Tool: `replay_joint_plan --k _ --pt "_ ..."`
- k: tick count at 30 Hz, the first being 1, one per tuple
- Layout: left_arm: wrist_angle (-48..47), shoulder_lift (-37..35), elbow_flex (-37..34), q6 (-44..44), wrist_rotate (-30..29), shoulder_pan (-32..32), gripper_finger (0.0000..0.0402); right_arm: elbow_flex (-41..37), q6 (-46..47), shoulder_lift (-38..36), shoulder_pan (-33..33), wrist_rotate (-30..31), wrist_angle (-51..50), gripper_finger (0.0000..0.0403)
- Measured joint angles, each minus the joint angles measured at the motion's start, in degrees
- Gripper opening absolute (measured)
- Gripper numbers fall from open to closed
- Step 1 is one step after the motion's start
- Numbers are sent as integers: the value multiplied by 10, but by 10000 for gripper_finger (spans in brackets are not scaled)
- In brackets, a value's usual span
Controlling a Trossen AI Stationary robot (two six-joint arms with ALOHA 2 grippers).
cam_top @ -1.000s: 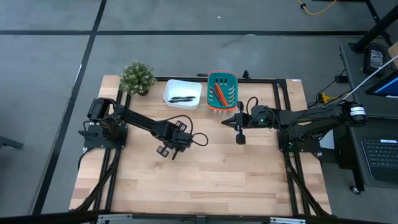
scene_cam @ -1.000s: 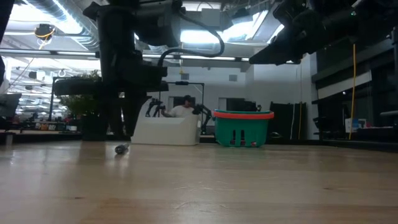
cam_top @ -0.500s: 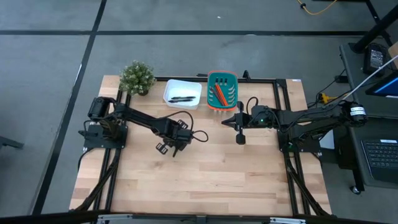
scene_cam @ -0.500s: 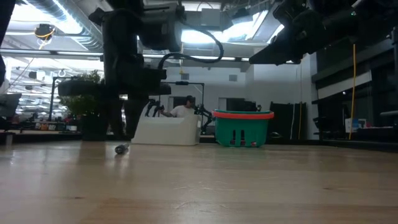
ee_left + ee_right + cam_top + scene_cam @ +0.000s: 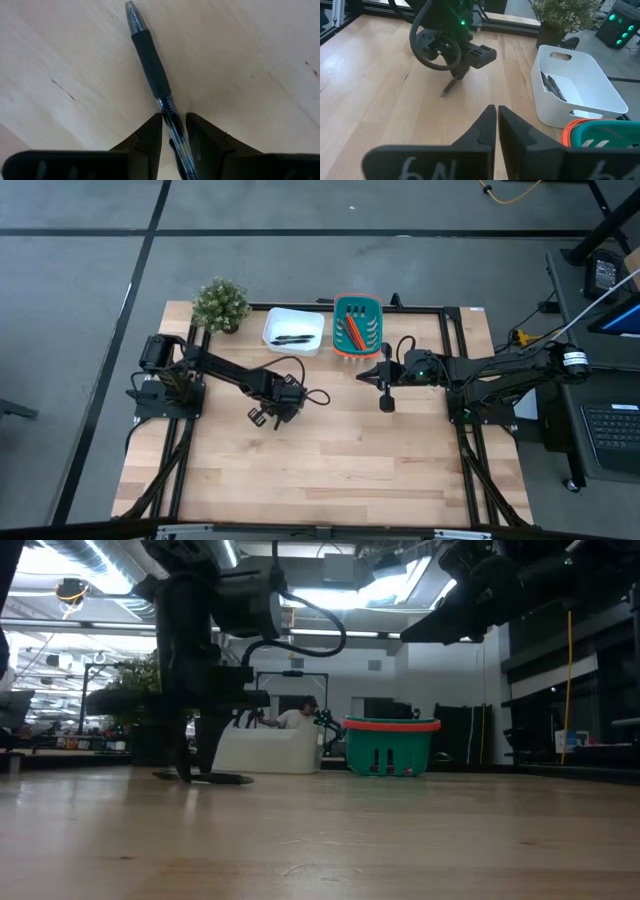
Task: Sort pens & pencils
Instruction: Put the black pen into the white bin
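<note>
On the wooden counter [image 5: 330, 450], a little left of the middle, you see the left gripper [image 5: 262, 416] lowered down to the surface over one black pen [image 5: 150, 60] that lies flat on the wood. From the left wrist camera the jaws stand narrow, one finger [image 5: 147, 137] on each side of the clear barrel of the pen, very close to it; you cannot tell if they already press it. The rubber grip and the tip of the pen stick out in front of the fingers. From the low camera the same pen [image 5: 215, 778] shows as a dark line on the counter, just under the left gripper [image 5: 185, 776].

At the far edge of the counter stands a white bin [image 5: 270, 337], and inside it you can see other black pens [image 5: 292, 338]. Just to the right of it stands a green basket with an orange rim [image 5: 376, 304], and it holds the orange-red pencils [image 5: 352, 333]. A small potted plant [image 5: 220, 304] stands at the far left corner, beside the white bin.

The right gripper [image 5: 386, 402] hangs above the counter right of the middle, near the green basket, and its jaws are closed together with nothing between them. From the right wrist camera you see the white bin [image 5: 600, 100] and the left gripper [image 5: 451, 89] beyond its fingers.
</note>
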Motion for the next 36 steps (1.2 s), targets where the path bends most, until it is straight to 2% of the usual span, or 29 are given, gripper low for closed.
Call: replay_joint_plan --k 5,9,16,23,36 --pt "3 1 -1 -17 13 10 88 0 7 0 0 0 0 21" --pt "10 1 -2 -53 64 28 77 0 7 0 0 0 0 21" --pt "5 13 0 -101 79 45 19 0 7 0 0 0 0 21" --pt "5 18 1 -128 75 46 17 0 7 0 0 0 0 21" --pt "40 -22 -4 -160 60 35 17 0 7 0 0 0 -1 21"
